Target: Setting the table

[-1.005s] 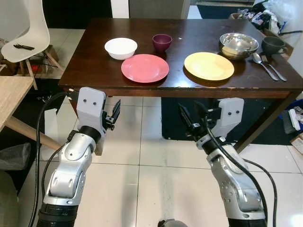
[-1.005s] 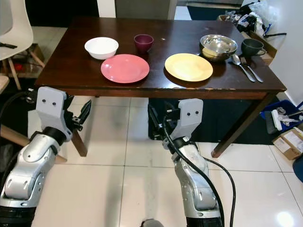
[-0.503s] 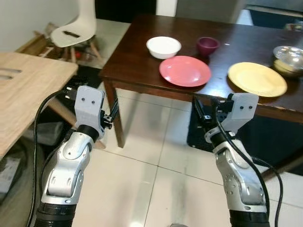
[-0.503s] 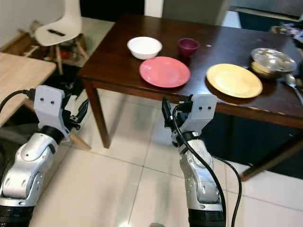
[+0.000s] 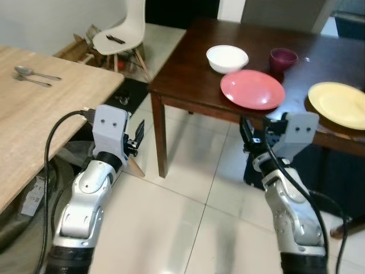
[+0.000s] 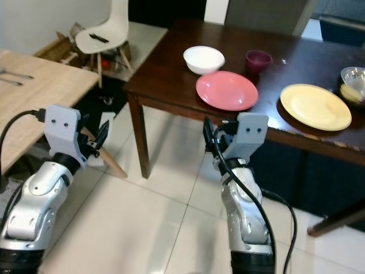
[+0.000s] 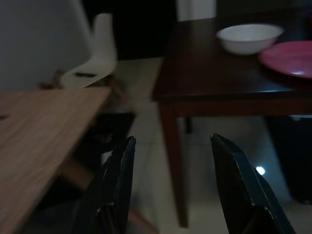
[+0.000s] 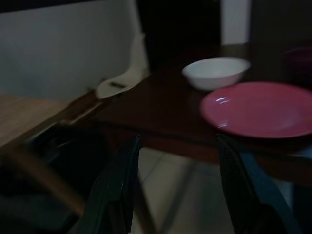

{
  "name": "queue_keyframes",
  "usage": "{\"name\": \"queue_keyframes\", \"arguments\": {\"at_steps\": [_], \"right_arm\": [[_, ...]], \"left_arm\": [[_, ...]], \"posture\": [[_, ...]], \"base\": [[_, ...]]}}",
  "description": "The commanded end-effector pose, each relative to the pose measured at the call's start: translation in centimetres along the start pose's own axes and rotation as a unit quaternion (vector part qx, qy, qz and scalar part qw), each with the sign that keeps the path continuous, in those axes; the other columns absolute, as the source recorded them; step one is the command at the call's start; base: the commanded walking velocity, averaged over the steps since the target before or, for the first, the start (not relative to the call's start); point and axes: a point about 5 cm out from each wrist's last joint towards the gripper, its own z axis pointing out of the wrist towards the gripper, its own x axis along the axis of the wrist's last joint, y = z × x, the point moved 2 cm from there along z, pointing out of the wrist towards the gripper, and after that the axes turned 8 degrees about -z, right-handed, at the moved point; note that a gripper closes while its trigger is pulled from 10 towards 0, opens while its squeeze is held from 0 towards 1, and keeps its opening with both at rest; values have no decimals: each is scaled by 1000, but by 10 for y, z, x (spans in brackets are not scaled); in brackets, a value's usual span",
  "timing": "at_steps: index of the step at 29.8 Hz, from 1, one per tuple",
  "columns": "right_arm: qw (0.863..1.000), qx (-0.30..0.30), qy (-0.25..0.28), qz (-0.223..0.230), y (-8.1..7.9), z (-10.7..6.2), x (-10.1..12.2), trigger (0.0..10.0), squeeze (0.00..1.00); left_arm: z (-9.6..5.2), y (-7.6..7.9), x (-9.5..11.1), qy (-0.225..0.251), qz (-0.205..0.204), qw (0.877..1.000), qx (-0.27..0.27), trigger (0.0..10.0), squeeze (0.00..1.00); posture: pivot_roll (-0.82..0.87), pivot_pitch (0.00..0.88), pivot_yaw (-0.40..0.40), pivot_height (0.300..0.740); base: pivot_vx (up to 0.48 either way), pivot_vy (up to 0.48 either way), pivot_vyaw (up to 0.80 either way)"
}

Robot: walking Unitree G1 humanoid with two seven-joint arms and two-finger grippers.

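Camera swung left since the earlier frames; dishes themselves unmoved, light wooden tabletop [image 5: 40, 108] now in view. Judgement: robot is turning toward it, likely for the cutlery [image 5: 31, 75] lying there, well ahead-left of the left gripper [image 5: 137, 138].

Left gripper and right gripper [image 5: 248, 135]: fingers parted, empty, held over tiled floor.

Dark glossy tabletop [image 5: 188, 74] ahead of right gripper carries glossy pink plate [image 5: 252, 89], round white bowl [image 5: 227, 58], small maroon cup [image 5: 283, 57], yellow plate [image 5: 339, 104].

Pink plate [image 5: 252, 89] (flat) beside white bowl [image 5: 227, 58]
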Motion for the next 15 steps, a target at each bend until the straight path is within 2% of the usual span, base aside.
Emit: {"name": "queue_keyframes", "arguments": {"at_steps": [1, 12, 15], "right_arm": [[1000, -5, -3, -5, 2, -1, -2, 10000, 0], [1000, -16, -1, -3, 6, -1, -1, 10000, 0], [1000, -20, 3, 11, 7, -2, 0, 10000, 0]], "left_arm": [[-1, 1, -8, -16, -2, 1000, 0, 10000, 0], [1, 0, -8, -20, 7, 1000, 5, 10000, 0], [2, -1, -9, -21, 19, 1000, 11, 10000, 0]], "posture": [[-153, 0, 50, 740], [-156, 0, 55, 740], [-157, 0, 57, 740]], "base": [[0, 0, 775], [0, 0, 764], [240, 0, 158]]}}
